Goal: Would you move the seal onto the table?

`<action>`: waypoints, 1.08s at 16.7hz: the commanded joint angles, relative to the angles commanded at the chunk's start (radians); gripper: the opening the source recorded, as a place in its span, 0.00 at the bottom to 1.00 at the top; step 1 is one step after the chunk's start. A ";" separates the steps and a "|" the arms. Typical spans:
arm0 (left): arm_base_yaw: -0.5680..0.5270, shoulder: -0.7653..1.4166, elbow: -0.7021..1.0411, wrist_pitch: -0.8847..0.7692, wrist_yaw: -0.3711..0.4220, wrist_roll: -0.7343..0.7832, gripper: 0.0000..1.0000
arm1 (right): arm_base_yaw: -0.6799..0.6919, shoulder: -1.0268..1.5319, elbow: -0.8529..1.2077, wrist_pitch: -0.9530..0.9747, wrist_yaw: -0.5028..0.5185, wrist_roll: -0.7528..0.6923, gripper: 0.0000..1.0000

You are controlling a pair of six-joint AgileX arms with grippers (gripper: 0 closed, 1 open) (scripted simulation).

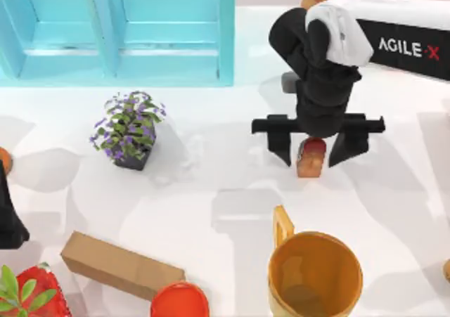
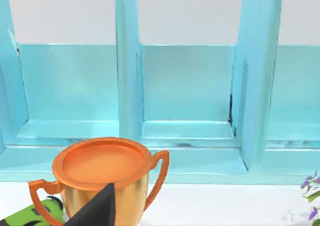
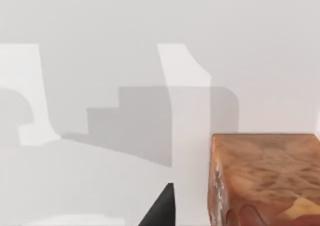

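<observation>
Straddling the seal (image 1: 311, 157), our right gripper (image 1: 318, 148) has its 2 fingers spread wide, gripping nothing. That seal stands on the table (image 1: 225, 183), right of centre, so the placing looks done; next we should lift straight clear. Our left arm (image 1: 8, 215) waits at the left edge.

Setting: a rendered tabletop test scene, not a lived-in room. A glossy white table (image 1: 211, 211) carries unrelated props: light-blue shelf unit (image 1: 119, 29) at 11 o'clock, potted plant (image 1: 129, 128) at 9 o'clock, cardboard block (image 1: 119, 264) at 7 o'clock, orange mug (image 1: 313, 275) (empty) at 5 o'clock.
</observation>
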 joint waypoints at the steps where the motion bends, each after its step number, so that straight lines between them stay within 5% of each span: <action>1: 0.000 0.000 0.000 0.000 0.000 0.000 1.00 | 0.000 0.000 0.000 0.000 0.000 0.000 0.98; 12: 0.000 0.000 0.000 0.000 0.000 0.000 1.00 | -0.001 0.004 0.015 -0.015 0.000 0.001 1.00; 18: 0.000 0.000 0.000 0.000 0.000 0.000 1.00 | 0.000 0.024 0.280 -0.271 0.000 0.002 1.00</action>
